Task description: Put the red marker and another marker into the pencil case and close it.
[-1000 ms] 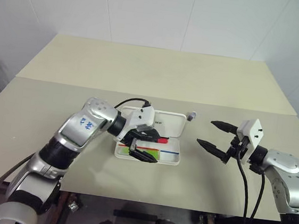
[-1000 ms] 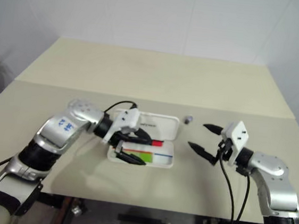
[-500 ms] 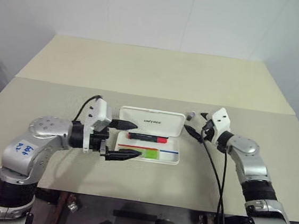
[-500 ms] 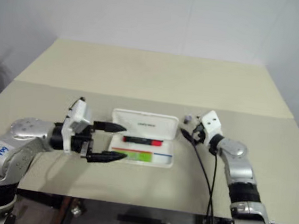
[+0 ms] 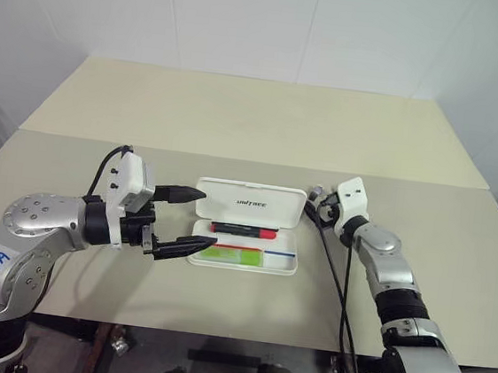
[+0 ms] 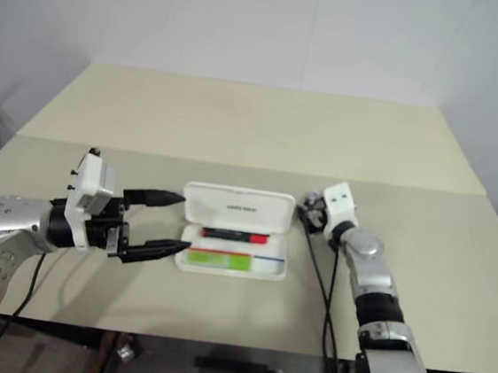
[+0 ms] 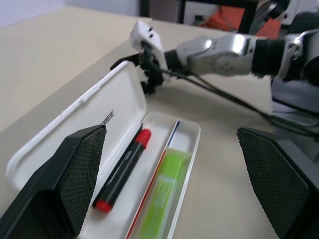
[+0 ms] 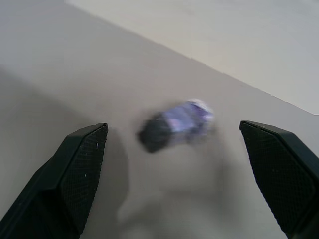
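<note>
The white pencil case (image 5: pixel 222 203) lies open in the middle of the table, its lid tipped back. In its tray lie the red marker (image 5: pixel 244 231), black with red ends, and beside it the light-green marker (image 5: pixel 240 255). My left gripper (image 5: pixel 209 221) hovers open at the case's left end, one finger over the lid edge and one over the tray's near corner, holding nothing. My right gripper (image 5: pixel 321 208) is open just past the case's right end. Its wrist view shows a small grey cylinder (image 8: pixel 184 119) on the table between its fingers, which are apart from it.
The beige table (image 5: pixel 265 117) runs far back to a white wall, with a seam across it behind the case. Black cables hang from both wrists; the right one drops over the table's front edge. The left wrist view shows the right gripper (image 7: pixel 147 69) beyond the lid.
My left gripper has drawn back out of the tray to the left, leaving both markers inside. My right arm has stretched forward and inward to the case's right end by the grey cylinder.
</note>
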{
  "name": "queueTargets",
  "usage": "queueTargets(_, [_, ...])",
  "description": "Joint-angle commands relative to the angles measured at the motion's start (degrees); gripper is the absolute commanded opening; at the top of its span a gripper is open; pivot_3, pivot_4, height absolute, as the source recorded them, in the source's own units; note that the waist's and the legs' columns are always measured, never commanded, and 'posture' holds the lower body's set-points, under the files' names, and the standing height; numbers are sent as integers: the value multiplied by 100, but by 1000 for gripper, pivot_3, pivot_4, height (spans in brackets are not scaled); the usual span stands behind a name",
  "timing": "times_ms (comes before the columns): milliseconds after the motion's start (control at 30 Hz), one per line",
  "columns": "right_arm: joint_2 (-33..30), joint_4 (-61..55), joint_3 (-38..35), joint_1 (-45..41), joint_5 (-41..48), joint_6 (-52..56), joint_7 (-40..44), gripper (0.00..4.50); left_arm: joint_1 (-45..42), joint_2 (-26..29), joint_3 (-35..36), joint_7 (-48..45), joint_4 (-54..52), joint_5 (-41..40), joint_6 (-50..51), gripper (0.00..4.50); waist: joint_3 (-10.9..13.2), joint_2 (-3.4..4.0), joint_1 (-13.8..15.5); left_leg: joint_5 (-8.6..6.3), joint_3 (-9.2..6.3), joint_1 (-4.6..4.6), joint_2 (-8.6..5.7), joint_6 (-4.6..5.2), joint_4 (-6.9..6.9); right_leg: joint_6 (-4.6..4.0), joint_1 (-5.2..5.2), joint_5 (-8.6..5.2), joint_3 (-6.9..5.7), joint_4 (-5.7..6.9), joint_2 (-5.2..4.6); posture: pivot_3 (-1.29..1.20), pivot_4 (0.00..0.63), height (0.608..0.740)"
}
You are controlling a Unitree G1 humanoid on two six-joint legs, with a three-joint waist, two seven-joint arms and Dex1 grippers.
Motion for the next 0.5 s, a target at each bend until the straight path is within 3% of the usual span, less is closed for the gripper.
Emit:
queueTargets(33, [177, -367, -126, 98, 95, 310, -325, 4500, 61, 182, 204, 45, -171, -188, -157, 4462, 0, 0, -18, 0, 0, 2, 1, 0, -3, 0, -1, 0, 1, -1, 0, 0, 150, 740])
queueTargets(500, [1023, -983, -2, 314, 132, 986, -655, 4500, 43, 317, 85, 279, -159, -330, -304, 4462, 0, 0, -181, -2, -6, 16, 6, 3, -12, -1, -1, -1, 4, 4, 2, 0, 150, 740])
